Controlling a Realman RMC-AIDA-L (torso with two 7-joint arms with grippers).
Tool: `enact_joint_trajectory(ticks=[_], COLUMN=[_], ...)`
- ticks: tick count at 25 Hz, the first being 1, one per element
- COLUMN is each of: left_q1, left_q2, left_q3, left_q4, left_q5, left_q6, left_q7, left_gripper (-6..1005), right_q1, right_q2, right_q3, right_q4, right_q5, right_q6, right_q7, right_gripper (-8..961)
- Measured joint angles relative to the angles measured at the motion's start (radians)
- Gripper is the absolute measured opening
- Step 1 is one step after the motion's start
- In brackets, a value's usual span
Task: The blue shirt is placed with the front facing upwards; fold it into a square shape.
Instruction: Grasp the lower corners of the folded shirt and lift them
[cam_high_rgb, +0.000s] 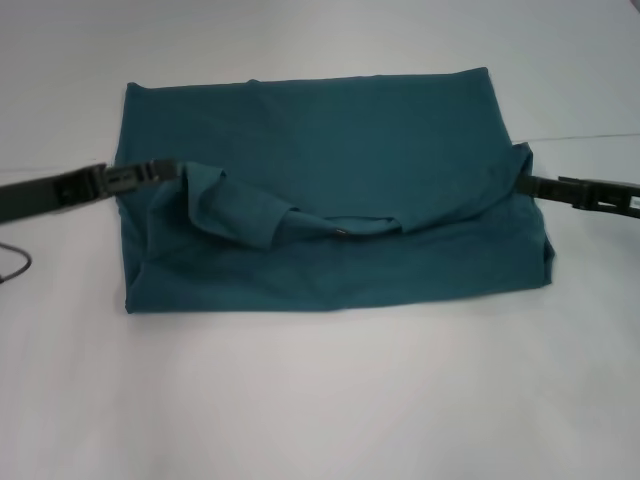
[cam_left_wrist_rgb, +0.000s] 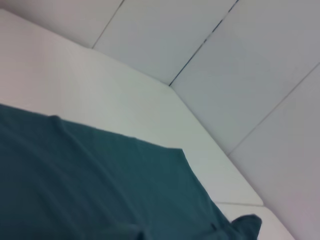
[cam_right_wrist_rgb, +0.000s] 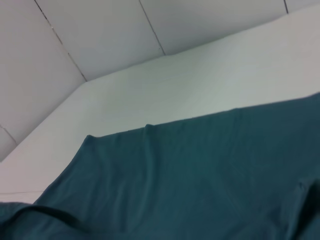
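Left gripper (cam_high_rgb: 168, 168) and right gripper (cam_high_rgb: 528, 182) meet opposite side edges of the blue shirt (cam_high_rgb: 330, 150) between them; finger state cannot be told.

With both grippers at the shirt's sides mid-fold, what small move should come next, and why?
Probably both grippers should move forward at the shirt's side edges. The blue shirt lies roughly rectangular, but cloth is rumpled beside the left gripper; the right gripper sits at the opposite edge, where the fold looks smoother.
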Motion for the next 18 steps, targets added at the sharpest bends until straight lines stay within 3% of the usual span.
enact_joint_trajectory(ticks=[6,10,15,18], left_q1=[0.062,0.085,0.089,0.089], left_q2=[-0.002,-0.010,-0.012,-0.012], left_q3=[-0.003,-0.006,-0.002,-0.004], left_q4=[0.018,0.021,0.023,0.020], left_q5=[0.019,0.057,0.120,0.129], left_q6=[0.012,0.005,0.005,0.005], left_q7=[0.019,0.041,0.057,0.074], left_gripper=[880,880,880,880], right_q1=[-0.033,-0.040,-0.027,-0.024], right_q2=[-0.056,-0.077,-0.082,-0.072], right_q3=[-0.067,-0.114,-0.142,-0.152], right_q4=[0.007,0.011,0.013,0.014], right_q5=[-0.002,-0.027,-0.099,-0.109], right_q6=[-0.046,-0.066,-0.090,-0.093], right_q7=[0.112,0.195,0.300,0.323], right_gripper=[838,836,835,835])
